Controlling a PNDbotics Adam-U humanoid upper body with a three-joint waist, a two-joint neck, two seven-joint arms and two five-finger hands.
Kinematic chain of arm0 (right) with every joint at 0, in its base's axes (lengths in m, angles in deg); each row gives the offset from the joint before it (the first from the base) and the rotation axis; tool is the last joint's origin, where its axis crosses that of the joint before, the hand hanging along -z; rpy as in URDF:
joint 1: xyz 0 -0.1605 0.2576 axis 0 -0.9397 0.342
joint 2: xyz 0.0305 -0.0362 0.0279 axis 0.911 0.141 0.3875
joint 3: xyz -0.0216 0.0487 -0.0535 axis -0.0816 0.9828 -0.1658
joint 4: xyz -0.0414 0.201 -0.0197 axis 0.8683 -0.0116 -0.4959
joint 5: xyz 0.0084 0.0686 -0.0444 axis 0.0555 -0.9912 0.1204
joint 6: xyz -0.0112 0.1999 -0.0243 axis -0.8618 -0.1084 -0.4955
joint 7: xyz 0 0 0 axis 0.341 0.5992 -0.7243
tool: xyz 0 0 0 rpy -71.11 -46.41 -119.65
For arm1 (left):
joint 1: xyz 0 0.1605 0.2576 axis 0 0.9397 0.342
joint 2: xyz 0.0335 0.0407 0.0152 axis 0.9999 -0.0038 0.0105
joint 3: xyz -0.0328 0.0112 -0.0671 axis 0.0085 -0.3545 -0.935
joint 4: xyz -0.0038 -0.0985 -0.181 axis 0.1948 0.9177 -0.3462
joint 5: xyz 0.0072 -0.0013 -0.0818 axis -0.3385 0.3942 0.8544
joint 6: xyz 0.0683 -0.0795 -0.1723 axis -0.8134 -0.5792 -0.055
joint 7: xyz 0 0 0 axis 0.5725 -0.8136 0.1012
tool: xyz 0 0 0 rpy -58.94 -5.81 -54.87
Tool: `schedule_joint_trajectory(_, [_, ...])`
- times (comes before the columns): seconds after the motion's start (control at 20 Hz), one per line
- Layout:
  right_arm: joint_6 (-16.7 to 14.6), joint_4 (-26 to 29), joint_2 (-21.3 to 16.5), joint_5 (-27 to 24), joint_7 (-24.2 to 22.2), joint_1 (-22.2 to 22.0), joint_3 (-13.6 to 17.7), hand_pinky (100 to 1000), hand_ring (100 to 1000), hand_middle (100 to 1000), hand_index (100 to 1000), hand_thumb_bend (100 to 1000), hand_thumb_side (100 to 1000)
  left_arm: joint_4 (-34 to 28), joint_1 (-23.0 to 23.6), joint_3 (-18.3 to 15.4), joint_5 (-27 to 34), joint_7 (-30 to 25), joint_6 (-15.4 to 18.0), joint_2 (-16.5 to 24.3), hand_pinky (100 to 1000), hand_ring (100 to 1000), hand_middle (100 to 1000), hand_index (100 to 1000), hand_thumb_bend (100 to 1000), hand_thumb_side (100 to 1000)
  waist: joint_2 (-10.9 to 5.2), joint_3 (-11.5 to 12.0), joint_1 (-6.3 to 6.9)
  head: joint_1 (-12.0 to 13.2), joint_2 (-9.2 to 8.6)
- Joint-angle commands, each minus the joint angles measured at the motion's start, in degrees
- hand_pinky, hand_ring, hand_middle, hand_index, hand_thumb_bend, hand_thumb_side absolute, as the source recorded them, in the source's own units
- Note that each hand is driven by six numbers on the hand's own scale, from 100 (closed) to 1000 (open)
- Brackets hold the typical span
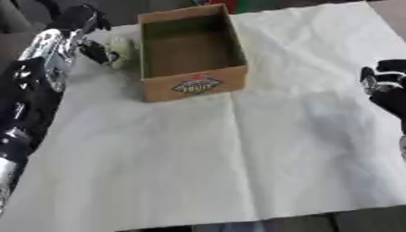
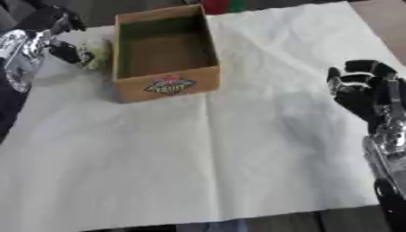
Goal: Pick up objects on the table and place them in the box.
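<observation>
Pinching pale object (image 1: 120, 45) w/ curled left hand (image 1: 97, 49) just left of box (image 1: 193, 85); right hand (image 2: 361, 88) curled, holding nothing.

We are looking down at a tabletop (image 1: 357, 217) lying under a creased white sheet (image 1: 238, 149). An open cardboard box (image 1: 190, 86) is sitting on the sheet at the far side, a pale round thing (image 1: 120, 50) just beside its left wall.

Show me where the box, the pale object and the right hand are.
box (image 1: 195, 85): left eye view, front wall.
pale object (image 2: 96, 53): right eye view, its middle.
right hand (image 2: 358, 93): right eye view, palm.
</observation>
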Motion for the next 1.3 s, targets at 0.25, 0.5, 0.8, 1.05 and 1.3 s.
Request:
schedule_joint_trajectory(0.25, [-0.2,0.5,-1.1,0.4,-0.1,0.8,0.3,576,620,599,626,293,100,-0.3,-0.5,-0.9,-1.1,3.3,-2.6,0.4,769,740,701,736,635,225,-0.59,-0.2,-0.39,-0.1,0.33])
schedule_joint_trajectory(0.5, [-0.2,0.5,-1.0,0.4,-0.2,1.0,0.2,576,620,599,626,295,100,0.4,0.0,-0.8,-2.0,5.3,-3.8,-0.2,792,764,724,746,630,213,-0.26,-0.6,-0.49,0.0,0.18])
schedule_joint_trajectory(0.8, [-0.2,0.6,-0.8,0.4,-0.4,1.4,0.1,576,620,599,626,295,100,1.2,0.4,-1.1,-2.3,6.7,-4.9,-0.9,799,775,736,750,599,185,0.23,-1.2,-0.49,0.4,-0.07])
schedule_joint_trajectory(1.05, [-0.2,0.6,-0.8,0.4,-0.5,1.5,0.1,576,620,598,626,297,100,2.0,0.9,-1.2,-1.7,7.0,-5.3,-1.3,788,772,737,753,563,142,0.60,-1.4,-0.54,0.5,-0.26])
schedule_joint_trajectory(1.3, [-0.2,0.6,-0.7,0.4,-0.5,1.6,0.1,575,620,598,626,297,100,2.8,1.3,-1.5,0.1,6.5,-5.7,-1.5,754,741,697,743,495,100,0.81,-1.4,-0.56,0.5,-0.39])
